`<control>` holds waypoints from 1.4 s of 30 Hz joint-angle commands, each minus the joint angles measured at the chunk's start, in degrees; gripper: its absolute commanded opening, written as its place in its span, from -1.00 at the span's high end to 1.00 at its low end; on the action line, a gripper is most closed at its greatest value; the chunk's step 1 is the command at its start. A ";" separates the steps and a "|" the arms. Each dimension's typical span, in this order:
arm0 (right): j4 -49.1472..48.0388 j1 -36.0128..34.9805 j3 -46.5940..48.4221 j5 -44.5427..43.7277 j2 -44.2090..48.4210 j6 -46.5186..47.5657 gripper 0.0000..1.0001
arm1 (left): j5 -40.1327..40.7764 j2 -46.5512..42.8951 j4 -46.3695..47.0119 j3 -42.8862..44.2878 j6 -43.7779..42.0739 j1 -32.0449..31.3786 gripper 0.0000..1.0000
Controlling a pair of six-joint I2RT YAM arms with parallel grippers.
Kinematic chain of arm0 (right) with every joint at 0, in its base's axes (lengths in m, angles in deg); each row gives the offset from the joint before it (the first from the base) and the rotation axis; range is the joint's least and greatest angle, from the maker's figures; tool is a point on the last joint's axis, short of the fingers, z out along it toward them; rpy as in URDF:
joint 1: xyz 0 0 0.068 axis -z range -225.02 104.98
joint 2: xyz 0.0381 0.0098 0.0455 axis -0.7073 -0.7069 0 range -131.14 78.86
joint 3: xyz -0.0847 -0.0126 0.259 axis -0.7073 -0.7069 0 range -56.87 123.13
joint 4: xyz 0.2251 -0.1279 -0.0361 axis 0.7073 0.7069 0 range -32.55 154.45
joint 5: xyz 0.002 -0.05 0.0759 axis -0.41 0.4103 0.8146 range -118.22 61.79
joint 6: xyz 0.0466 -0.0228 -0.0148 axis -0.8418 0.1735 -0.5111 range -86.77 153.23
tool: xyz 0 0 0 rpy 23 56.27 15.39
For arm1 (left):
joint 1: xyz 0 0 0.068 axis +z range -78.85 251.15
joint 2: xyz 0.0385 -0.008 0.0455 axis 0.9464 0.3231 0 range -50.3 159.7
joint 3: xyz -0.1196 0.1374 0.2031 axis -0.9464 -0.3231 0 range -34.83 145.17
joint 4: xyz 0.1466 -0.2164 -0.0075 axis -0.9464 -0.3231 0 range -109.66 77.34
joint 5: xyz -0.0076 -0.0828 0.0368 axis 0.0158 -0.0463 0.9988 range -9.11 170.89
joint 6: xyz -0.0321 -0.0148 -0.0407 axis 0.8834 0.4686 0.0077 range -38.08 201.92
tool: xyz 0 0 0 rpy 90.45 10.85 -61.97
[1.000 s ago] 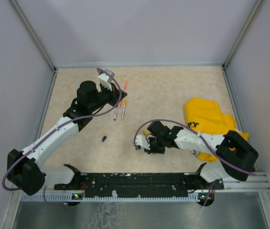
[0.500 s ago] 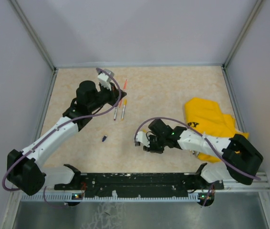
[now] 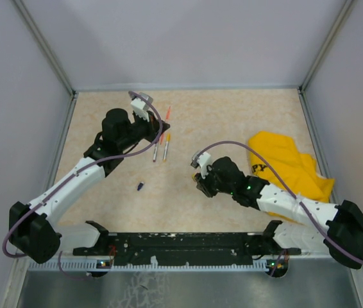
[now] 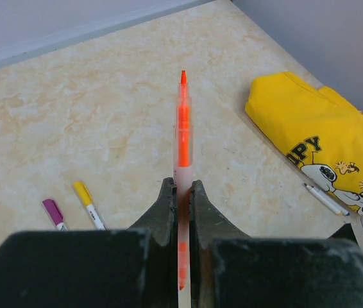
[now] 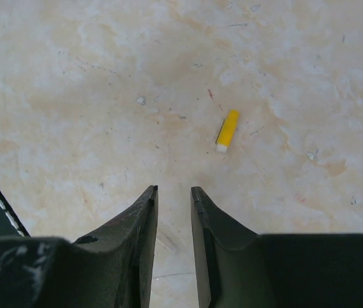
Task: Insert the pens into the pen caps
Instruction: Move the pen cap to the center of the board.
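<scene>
Right tool [image 5: 172, 189]: parted a little and empty, with no pen or cap between the jaws. It hung low over the bare tabletop [image 5: 72, 77], about the middle.
Change at the right tool: a second before, it sat nearer the near edge with the jaws closer together. My right arm then swung out toward the middle and the jaws came apart.
Yellow cap [image 5: 227, 130]: lay loose on the tabletop just ahead of the right tool and slightly to one side, touching nothing.
Meaning for the task: I judged that this cap was in nobody's grasp, so the right tool had to close on a cap before any pen could go in.
Dark blue cap [image 3: 140, 187]: lay loose left of the middle, toward the near edge, where it had been a second before.
Capped pens [image 3: 160, 149]: two lay side by side toward the far-left part, one purple-topped and one yellow-topped. They looked finished to me.
Left tool [image 4: 181, 186]: clamped on the orange pen [image 4: 183, 128], whose bare tip pointed away, held over the far-left part and unmoved over that second.
Yellow cloth [image 3: 284, 163]: bunched near the right edge.
Only the right wrist view: showed the whole yellow cap and the empty gap. From above I could pick out only part of that cap.
Only the left wrist view: showed a grey pen [image 4: 322, 197] lying beside the cloth, and the cap colours.
Only the top view: showed both arms well apart, and the dark blue cap.
</scene>
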 commanded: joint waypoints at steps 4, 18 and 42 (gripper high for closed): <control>0.69 -0.74 2.85 -8.86 1.07 -24.72 0.41 | -0.20 -1.09 1.06 -0.48 -0.31 0.31 1.00; 16.99 -3.10 4.63 -26.04 -0.25 -65.09 0.22 | -0.37 -0.51 0.95 -0.27 -0.20 0.29 1.00; 36.10 -8.49 17.70 -28.08 -23.68 -87.59 0.10 | -0.52 -0.41 0.99 -0.39 -0.07 0.28 1.00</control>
